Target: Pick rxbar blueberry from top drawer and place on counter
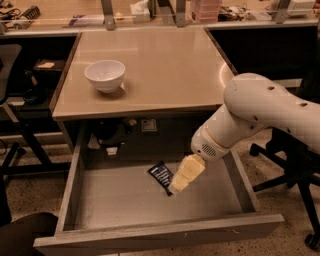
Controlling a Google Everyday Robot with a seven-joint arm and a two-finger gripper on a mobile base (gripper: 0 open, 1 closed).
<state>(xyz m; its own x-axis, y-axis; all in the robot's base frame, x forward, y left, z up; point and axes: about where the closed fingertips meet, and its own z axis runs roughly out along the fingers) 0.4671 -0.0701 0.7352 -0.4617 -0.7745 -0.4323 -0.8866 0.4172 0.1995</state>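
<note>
The rxbar blueberry (161, 175) is a small dark bar with white lettering, lying flat near the back middle of the open top drawer (125, 200). My gripper (179, 184) is pale yellow at the end of the white arm (260, 115). It reaches down into the drawer and its tip sits right at the bar's right end, partly covering it. The beige counter (160, 65) lies above the drawer.
A white bowl (105, 75) stands on the counter's left side. A cluttered desk with metal posts (107, 12) runs along the back. Dark office chairs stand at left (10, 100) and right (300, 165). The drawer's front panel (160, 235) is nearest me.
</note>
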